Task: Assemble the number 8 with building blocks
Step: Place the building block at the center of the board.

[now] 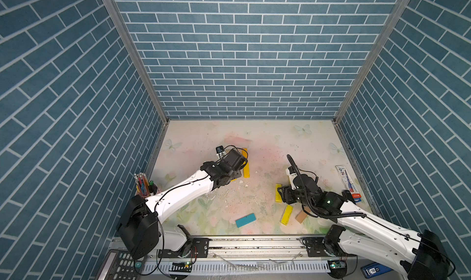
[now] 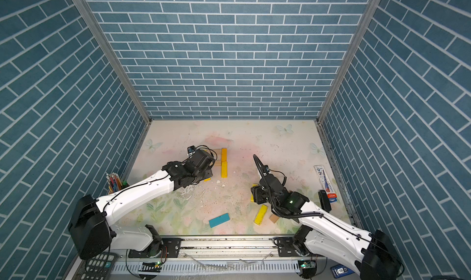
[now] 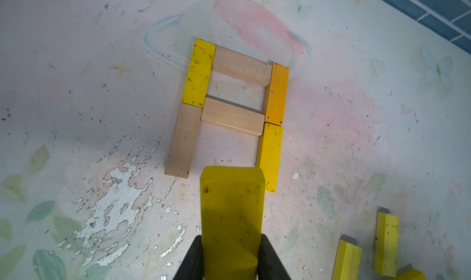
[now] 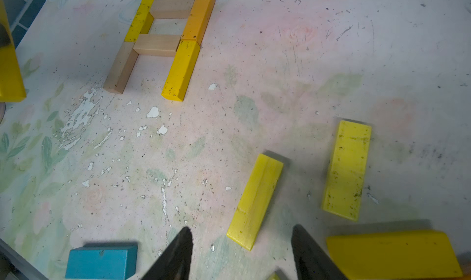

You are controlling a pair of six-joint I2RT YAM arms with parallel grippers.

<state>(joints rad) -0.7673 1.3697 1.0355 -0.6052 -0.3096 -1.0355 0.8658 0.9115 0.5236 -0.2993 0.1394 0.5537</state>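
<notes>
Six blocks are lying flat and touching on the counter [image 3: 76, 100], making a closed square with two legs running toward the robot. A yellow side piece [image 3: 200, 72] and an orange side piece [image 3: 276, 94] are forming the square's sides. A far tan bar [image 3: 242, 64] and a middle tan bar [image 3: 233, 117] are bridging them, and a tan leg [image 3: 182, 141] and a yellow leg [image 3: 270, 156] are continuing the sides. The left hand [image 3: 230, 243] is clamping a held yellow block [image 3: 230, 204] between its black fingers [image 3: 192, 261], just by the open ends of the legs, with its far corner overlapping the yellow leg's tip in the wrist view. The right hand [image 4: 242, 230] is hovering with its fingers [image 4: 175, 255] standing apart and gripping nothing, over the near end of a loose yellow block [image 4: 254, 202]; whether they are touching it I cannot tell. Near that one a flat yellow block [image 4: 346, 169] is lying, and a nearest yellow block [image 4: 392, 253] is sitting close by the hand. In both top views a teal block [image 1: 245, 220] [image 2: 219, 220] is resting near the counter's front edge, between the two arms.
</notes>
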